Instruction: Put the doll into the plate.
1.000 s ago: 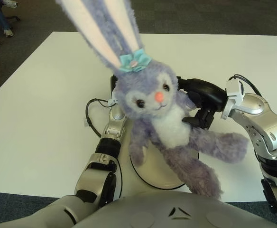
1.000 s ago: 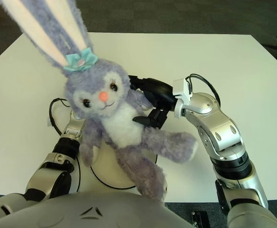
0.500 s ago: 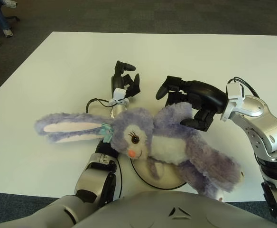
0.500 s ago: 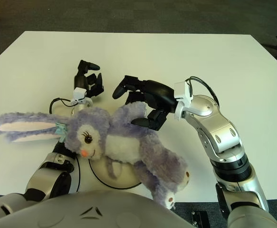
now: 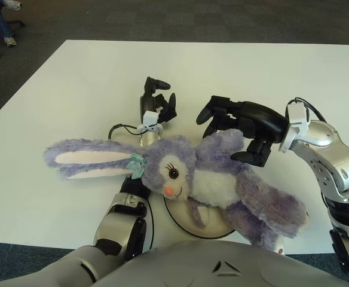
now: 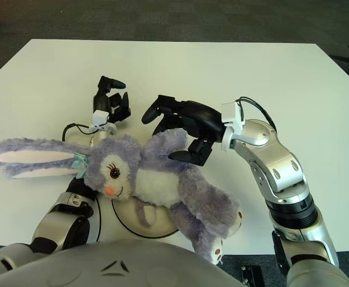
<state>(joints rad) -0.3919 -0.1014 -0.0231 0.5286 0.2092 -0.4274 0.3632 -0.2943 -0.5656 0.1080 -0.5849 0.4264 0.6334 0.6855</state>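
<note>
A second ago the fluffy purple plush rabbit doll (image 5: 204, 179) hung upright between the hands; now it lies on its side across the round cream plate with a dark rim (image 5: 213, 226), long ears stretched toward the robot's left. The black right hand (image 5: 237, 128) hovers just above its shoulder, fingers spread, gripping nothing. The left hand (image 5: 155, 104), beyond the head, has loosely curled, empty fingers.

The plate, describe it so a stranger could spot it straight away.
On the white table, look at the near edge, just before the robot's chest. The round cream plate with a thin dark rim lies there, mostly covered by the purple plush rabbit; it is the only dish.
</note>
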